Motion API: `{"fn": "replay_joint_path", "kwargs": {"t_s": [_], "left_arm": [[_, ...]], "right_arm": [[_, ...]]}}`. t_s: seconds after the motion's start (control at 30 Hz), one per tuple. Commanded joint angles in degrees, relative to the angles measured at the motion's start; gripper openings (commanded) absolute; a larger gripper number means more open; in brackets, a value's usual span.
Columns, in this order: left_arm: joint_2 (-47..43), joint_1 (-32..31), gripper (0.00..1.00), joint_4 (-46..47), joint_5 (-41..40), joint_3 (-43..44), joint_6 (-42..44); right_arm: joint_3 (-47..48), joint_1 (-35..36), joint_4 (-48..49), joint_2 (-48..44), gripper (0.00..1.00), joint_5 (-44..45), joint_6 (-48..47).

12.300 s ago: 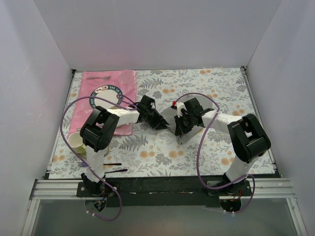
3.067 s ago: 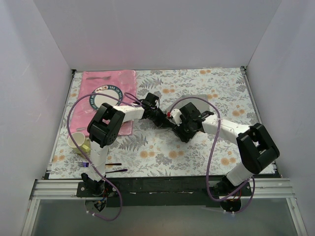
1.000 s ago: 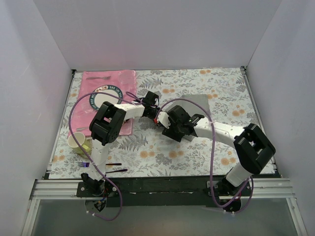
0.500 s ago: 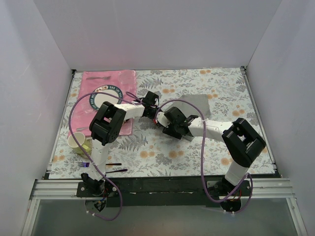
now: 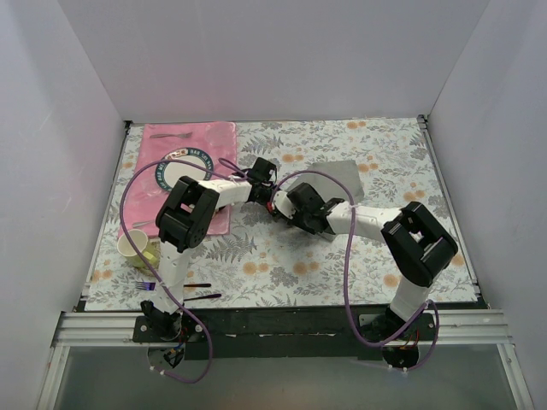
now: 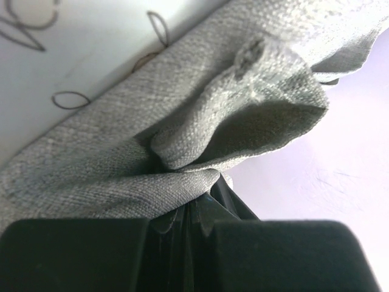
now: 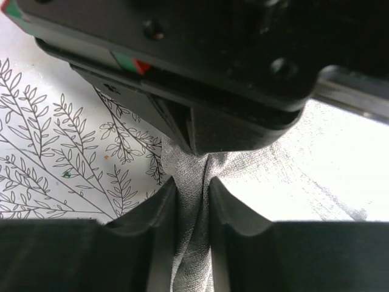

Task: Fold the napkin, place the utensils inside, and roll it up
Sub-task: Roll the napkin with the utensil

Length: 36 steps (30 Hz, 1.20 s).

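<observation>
- Far-left corner of the table (image 5: 282, 265): a pink placemat (image 5: 201, 141) with a plate (image 5: 162, 174) on it. The plate has lettering around its dark rim, too small to read. No brand or label is legible anywhere else. The red/green patch on the left pincer body in the right wrist view is just colour, no text.
- Table centre, left pincer (image 6: 191, 210): fully closed, with a gather of the napkin (image 6: 243, 109) pinched at the tips. The cloth puckers and fans out from the bite.
- Just right of it, almost nose to nose, right pincer (image 7: 191, 198): the jaws have closed in on either side of a bunched ridge of the same cloth. Fabric fills the gap and touches both fingers (image 7: 158, 213), so I read it as a pinch, though a light one.
- Right of centre toward the far edge: the rest of the napkin lies flat on the table in the top view, with one end drawn up to the two pincers.
- Handling, my read:
  - Light, limp woven cloth with no stiffness. It sags and creases wherever it is unsupported.
  - The coarse weave should grip well and is unlikely to slip. It is not fragile.
  - Best taken at corners or along a hem, with two holds spread apart. Holds this close together only bunch it.
  - Drag it low, or the fold collapses.
</observation>
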Motion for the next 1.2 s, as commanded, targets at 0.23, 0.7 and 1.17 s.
{"fn": "replay_joint_path", "kwargs": {"t_s": [0.23,0.7,1.17], "left_arm": [[0.5,1.5,0.15,-11.1,-9.5,7.7,10.3],[-15.8,6.5,0.44,-15.6,-14.4,4.9,14.7],[-19.9,0.5,0.71,-14.5,-15.7,-7.5,3.1]], "right_arm": [[-0.7,-4.7,-6.4,5.9,0.18,-20.2,4.4],[0.9,-12.3,-7.0,8.0,0.1,-44.3,14.8],[-8.6,-18.3,8.4,8.2,0.08,-60.4,29.0]]}}
